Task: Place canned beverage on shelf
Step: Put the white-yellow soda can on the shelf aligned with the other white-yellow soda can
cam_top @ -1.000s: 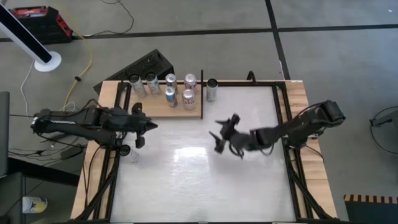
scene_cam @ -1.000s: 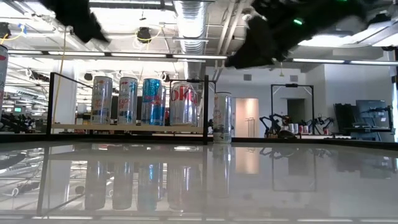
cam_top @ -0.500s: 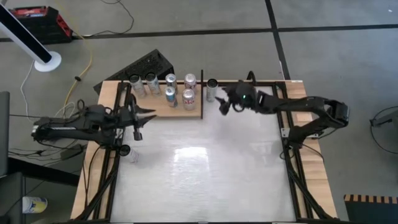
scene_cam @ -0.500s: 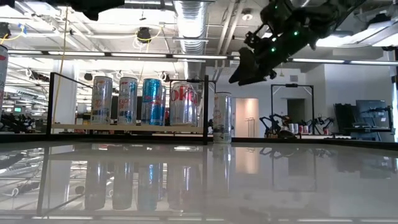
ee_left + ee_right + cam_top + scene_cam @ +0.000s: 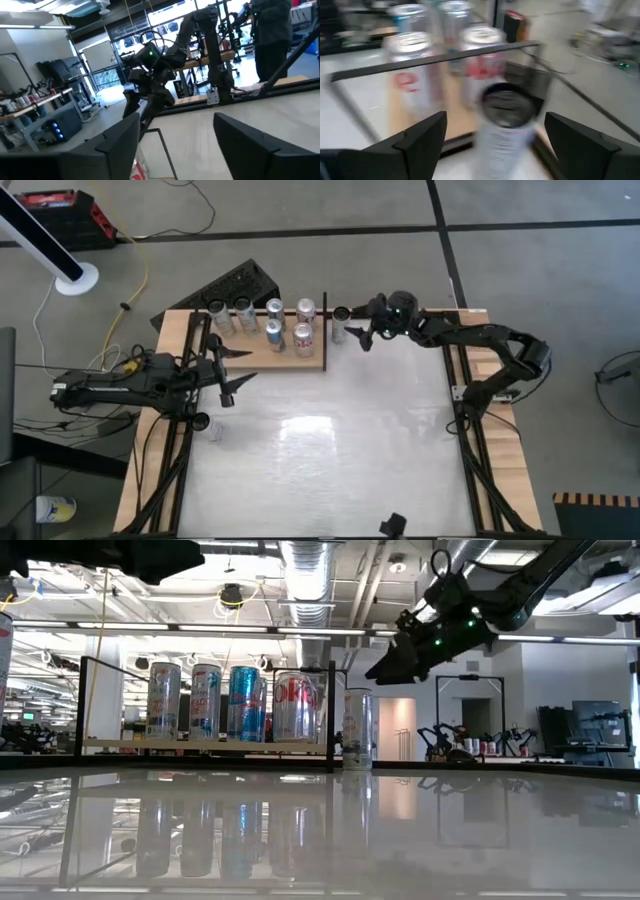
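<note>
Beside shelf rail, lone can, right gripper spread

From my feed looking straight down, I see the glossy white bench with a small dark object lying at its near edge. On the grey floor beyond the far edge lies a black ribbed panel. A red-and-black box sits in the corner, near a white round stand base, and a thin yellow cable trails past it. A yellow-and-black striped strip marks the opposite corner. At bench height I see a silver ceiling duct. A person in dark clothes stands across the room.
</note>
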Controlling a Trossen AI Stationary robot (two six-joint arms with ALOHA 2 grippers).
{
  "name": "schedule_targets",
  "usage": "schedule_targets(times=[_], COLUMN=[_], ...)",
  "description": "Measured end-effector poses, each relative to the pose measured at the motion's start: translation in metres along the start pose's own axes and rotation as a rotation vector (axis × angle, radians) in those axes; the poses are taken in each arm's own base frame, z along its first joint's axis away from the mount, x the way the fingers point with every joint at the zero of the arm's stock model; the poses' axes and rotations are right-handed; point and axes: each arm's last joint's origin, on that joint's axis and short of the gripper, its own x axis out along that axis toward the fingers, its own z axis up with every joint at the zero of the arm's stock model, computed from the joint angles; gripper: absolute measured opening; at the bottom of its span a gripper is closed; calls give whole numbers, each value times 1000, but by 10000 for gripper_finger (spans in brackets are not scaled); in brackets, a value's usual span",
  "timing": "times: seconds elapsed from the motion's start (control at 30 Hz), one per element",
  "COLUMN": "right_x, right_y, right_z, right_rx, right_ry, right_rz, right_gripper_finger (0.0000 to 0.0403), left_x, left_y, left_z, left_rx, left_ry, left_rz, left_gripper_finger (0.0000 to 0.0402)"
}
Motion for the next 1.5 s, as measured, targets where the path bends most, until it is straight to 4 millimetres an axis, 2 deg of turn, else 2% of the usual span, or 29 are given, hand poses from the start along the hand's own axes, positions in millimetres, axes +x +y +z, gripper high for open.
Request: schedule_targets(times=[0.07,0.2,0.6,0.83,0.97,1.1,1.23,1.4,1.5], right_x=[3,11,40,57,60,60,60,59,51], right_y=[-2,-11,-25,-27,-27,-25,-26,-24,-20], right_z=[-2,-1,8,-7,-14,-12,-13,-11,-6], right_rx=[-6,2,-20,-18,-16,-28,-37,-39,-55], right_ry=[-23,-17,-8,57,88,83,84,87,126], right_rz=[53,40,28,40,45,49,48,52,67], right_gripper_finger=[366,371,373,373,373,372,350,281,281], left_x=[0,-1,-1,-1,-1,-1,-1,-1,-1], left_y=[0,0,0,0,1,1,0,0,0], left_z=[0,0,-2,-3,-3,-3,-3,-4,-4], left_rx=[-1,-20,-24,-21,-19,-12,-11,-9,-19], left_ry=[3,7,27,33,40,41,42,49,49], left_rz=[10,9,8,17,34,34,33,30,30], left_gripper_finger=[256,270,273,273,273,273,273,273,273])
